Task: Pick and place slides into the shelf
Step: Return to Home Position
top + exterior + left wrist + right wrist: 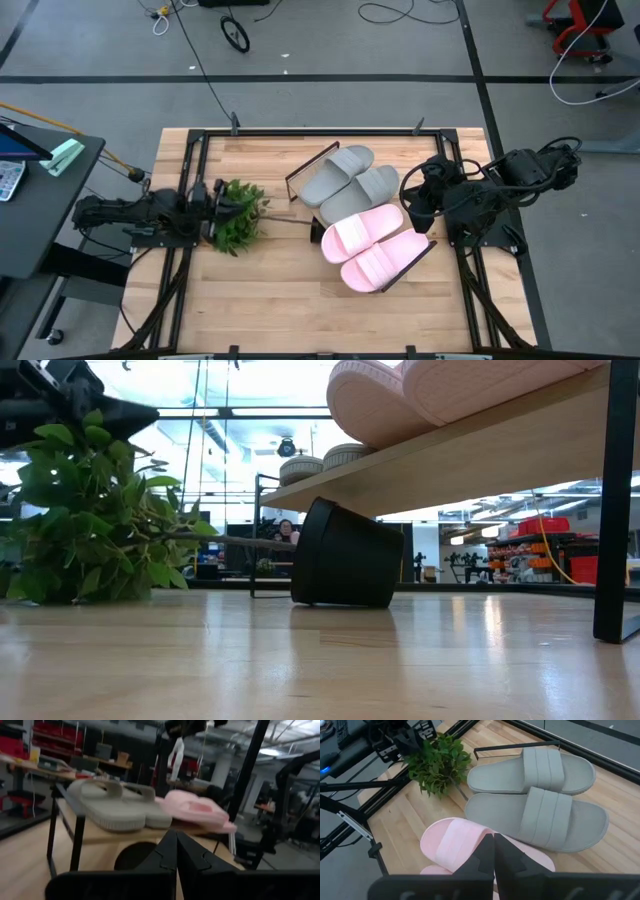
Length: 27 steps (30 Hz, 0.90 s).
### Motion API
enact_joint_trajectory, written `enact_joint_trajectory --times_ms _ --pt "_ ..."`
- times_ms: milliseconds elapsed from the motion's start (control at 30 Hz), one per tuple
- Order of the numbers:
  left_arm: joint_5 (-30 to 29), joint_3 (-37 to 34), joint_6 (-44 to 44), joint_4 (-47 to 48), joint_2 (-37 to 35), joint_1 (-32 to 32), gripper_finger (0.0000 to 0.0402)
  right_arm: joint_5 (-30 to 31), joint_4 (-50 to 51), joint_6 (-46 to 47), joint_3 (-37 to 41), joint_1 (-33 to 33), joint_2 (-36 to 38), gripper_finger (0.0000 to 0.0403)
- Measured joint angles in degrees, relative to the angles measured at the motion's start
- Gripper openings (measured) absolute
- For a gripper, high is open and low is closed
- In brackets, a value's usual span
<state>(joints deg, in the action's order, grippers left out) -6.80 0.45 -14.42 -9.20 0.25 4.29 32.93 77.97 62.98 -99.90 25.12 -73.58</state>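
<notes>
**ALL FOUR SLIDES ON SHELF: ARMS BEING SENT HOME**

**High view.** Two grey slides (362,190) and two pink slides (362,232) are being carried side by side on the shelf (407,267), which is standing askew at the middle of the table (280,310). The right gripper (414,198) is being held just beside the shelf, near the grey pair. The left gripper (214,206) is being held at the plant (240,216), well apart from the shelf. For a clean retreat, a lift up and back is being advised for the right arm, so that neither the frame nor a slide is being brushed. The left arm is being advised to back out of the leaves, not through them.

**Low view.** The shelf board is being seen from below, with pink soles overhanging its near edge. A black pot (345,555) is lying on its side under it. A dark arm part is being cut off above the plant, and the left gripper's closed fingers are being shown. A person (288,532) far behind is too small for detail.

**Left wrist view.** The left fingers are being shown pressed together on nothing. The farther pink slide is being largely hidden by the nearer one.

**Right wrist view.** The right fingers are likewise being shown together and empty, above a pink slide. The second pink slide is being almost wholly cut off by the gripper body.
</notes>
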Motion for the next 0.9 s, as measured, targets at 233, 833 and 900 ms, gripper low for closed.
enact_joint_trajectory --times_ms 233,833,900 --pt "1.08 0.0 -0.24 4.28 -0.02 0.01 0.0006 -1.0 0.0 0.04 0.0 0.0 0.0 0.0002" --pt "0.69 -0.02 -1.83 6.8 0.08 0.02 0.001 9.03 7.86 3.23 0.13 7.84 2.05 0.0001" --pt "0.6 -0.02 -1.52 6.69 0.09 0.02 0.0019 13.36 8.09 5.54 1.81 10.98 3.88 0.0001"
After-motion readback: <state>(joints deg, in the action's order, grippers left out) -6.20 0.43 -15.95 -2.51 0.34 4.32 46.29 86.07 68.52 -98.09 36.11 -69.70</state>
